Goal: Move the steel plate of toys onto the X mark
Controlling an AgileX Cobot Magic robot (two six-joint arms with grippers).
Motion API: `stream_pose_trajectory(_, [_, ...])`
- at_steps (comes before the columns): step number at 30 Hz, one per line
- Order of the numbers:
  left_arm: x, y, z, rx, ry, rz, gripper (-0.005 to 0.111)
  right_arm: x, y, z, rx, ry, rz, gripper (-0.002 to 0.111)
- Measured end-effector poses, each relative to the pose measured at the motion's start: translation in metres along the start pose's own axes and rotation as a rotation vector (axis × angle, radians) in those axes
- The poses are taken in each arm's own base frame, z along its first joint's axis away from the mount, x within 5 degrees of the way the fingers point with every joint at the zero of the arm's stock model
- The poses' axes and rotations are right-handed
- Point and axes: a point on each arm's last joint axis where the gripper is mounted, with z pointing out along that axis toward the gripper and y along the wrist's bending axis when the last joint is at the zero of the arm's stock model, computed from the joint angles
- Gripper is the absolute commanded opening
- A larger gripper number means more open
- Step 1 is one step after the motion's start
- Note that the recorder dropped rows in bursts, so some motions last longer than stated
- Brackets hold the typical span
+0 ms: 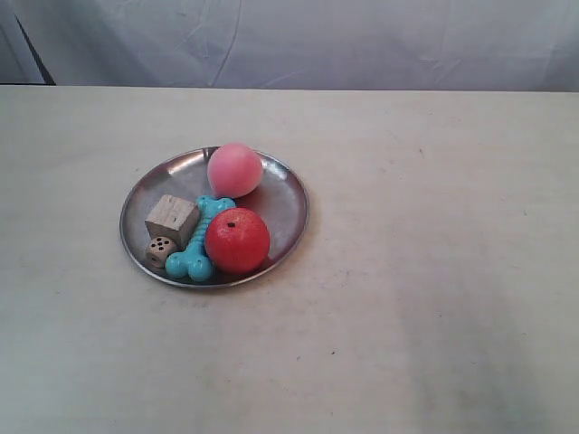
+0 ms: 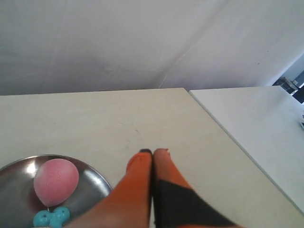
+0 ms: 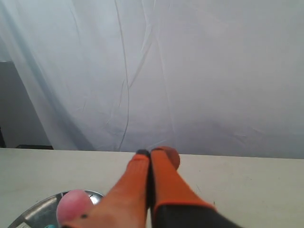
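Left wrist view: the left gripper (image 2: 152, 152) has its two orange fingers pressed tight together, with nothing between them. The right gripper (image 3: 150, 153) is squeezed closed and empty too. Both are over the pale table (image 1: 434, 271).

The steel plate (image 1: 285, 203) sits flat on the table, toward the exterior view's left. In it lie the pink ball (image 1: 234, 169), the red ball (image 1: 237, 240), the turquoise bone (image 1: 190, 264), the wooden cube (image 1: 172, 220) and the small die (image 1: 161, 250).

A creased white cloth (image 1: 317, 41) hangs behind the table. A second white table (image 2: 256, 128) stands just beside it.

Both wrist views cut the plate off at the picture's edge. I cannot make out the X mark.
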Motion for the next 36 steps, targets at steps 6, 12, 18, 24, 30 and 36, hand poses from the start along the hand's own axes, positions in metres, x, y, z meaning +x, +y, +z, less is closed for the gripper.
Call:
stream_pose_trajectory(6, [0.001, 0.000, 0.000, -0.004, 0.015, 0.006, 0.000, 0.012, -0.002, -0.018, -0.004, -0.051, 0.003, 0.000])
stream_pose_trajectory(12, [0.002, 0.000, 0.000, -0.002, 0.016, 0.006, 0.000, 0.066, -0.013, -0.050, 0.008, -0.169, 0.003, 0.000])
stream_pose_trajectory(18, [0.002, 0.000, 0.000, 0.000, 0.017, 0.006, 0.000, 0.114, -0.025, -0.051, 0.115, -0.051, 0.005, 0.000])
stream_pose_trajectory(24, [0.002, 0.000, 0.000, 0.003, 0.020, 0.004, 0.000, 0.135, -0.027, -0.052, 0.184, 0.146, 0.031, 0.000])
stream_pose_trajectory(30, [0.002, 0.001, 0.000, -0.002, 0.017, 0.004, 0.000, 0.136, -0.027, -0.052, 0.184, 0.159, 0.032, 0.000])
stream_pose_trajectory(36, [0.004, -0.002, 0.000, 0.025, 0.033, 0.004, 0.000, 0.136, -0.027, -0.052, 0.184, 0.159, 0.032, 0.000])
